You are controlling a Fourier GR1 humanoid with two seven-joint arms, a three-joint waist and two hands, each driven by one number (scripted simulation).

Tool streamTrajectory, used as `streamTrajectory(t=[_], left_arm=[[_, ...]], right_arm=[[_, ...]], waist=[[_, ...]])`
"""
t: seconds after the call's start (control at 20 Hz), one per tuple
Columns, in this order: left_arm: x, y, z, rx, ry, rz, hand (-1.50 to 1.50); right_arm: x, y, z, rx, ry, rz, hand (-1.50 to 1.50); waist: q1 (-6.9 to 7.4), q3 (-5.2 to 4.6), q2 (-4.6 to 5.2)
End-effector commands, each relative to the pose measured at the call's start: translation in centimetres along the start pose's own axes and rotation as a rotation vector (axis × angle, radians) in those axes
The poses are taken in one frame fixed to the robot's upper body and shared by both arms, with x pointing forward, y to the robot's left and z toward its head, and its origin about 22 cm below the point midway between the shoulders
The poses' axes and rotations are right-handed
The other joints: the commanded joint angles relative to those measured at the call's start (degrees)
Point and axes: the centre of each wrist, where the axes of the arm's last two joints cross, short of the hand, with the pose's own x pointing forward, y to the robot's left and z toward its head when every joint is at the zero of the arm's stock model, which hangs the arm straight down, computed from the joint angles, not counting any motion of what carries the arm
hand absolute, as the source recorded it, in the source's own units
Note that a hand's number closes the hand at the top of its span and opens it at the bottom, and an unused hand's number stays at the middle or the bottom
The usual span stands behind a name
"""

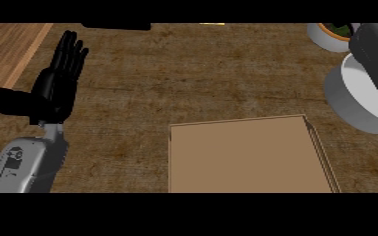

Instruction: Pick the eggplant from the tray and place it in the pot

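The brown tray (247, 155) lies at the lower middle of the counter with nothing on it. The grey pot (351, 102) with a pale inside stands at the right edge, partly cut off. A dark rounded shape (364, 47) hangs over the pot's far rim, cut by the view's edge; I cannot tell whether it is my right hand, the eggplant, or both. No eggplant shows plainly anywhere. My left hand (59, 82) rests open at the left, fingers straight and pointing up, far from the tray and the pot.
A white bowl (326, 36) with something green inside stands at the far right corner, close behind the pot. A lighter wooden strip (18, 50) runs along the counter's far left. A dark object (116, 26) lies at the back edge.
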Motion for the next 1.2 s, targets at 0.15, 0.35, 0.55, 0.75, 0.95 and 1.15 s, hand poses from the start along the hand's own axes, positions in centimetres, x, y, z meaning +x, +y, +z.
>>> streamTrajectory(t=[0.15, 0.35, 0.55, 0.75, 0.95, 1.15], left_arm=[[-0.6, 0.6, 0.7, 0.026, 0.017, 0.012, 0.0], [-1.5, 0.2, 0.9, 0.066, 0.023, -0.003, 0.0], [-0.5, 2.3, 0.5, 0.082, 0.02, -0.028, 0.0], [-0.4, 3.1, 1.3, 0.108, 0.046, -0.018, 0.0], [-1.2, 3.2, 2.4, 0.108, 0.042, -0.021, 0.0], [-1.5, 2.2, 2.3, 0.099, 0.042, -0.014, 0.0]], right_arm=[[2.0, 1.4, 2.8, -0.223, 0.287, 0.07, 1.5], [1.9, 2.3, 3.6, -0.184, 0.304, 0.155, 1.5], [0.4, 2.6, 2.4, -0.195, 0.342, 0.118, 1.5], [-3.1, 4.8, 1.8, -0.212, 0.339, 0.12, 1.5], [-4.7, 5.9, 1.8, -0.178, 0.297, 0.103, 1.5], [-10.2, 7.4, 0.0, -0.195, 0.32, 0.142, 1.5]], waist=[[-1.43, 0.48, -0.66], [-4.12, 0.57, -1.09], [-5.04, 0.63, -1.36], [-5.96, 0.66, -1.86], [-6.47, 0.59, -2.07], [-5.87, 0.63, -1.46]])
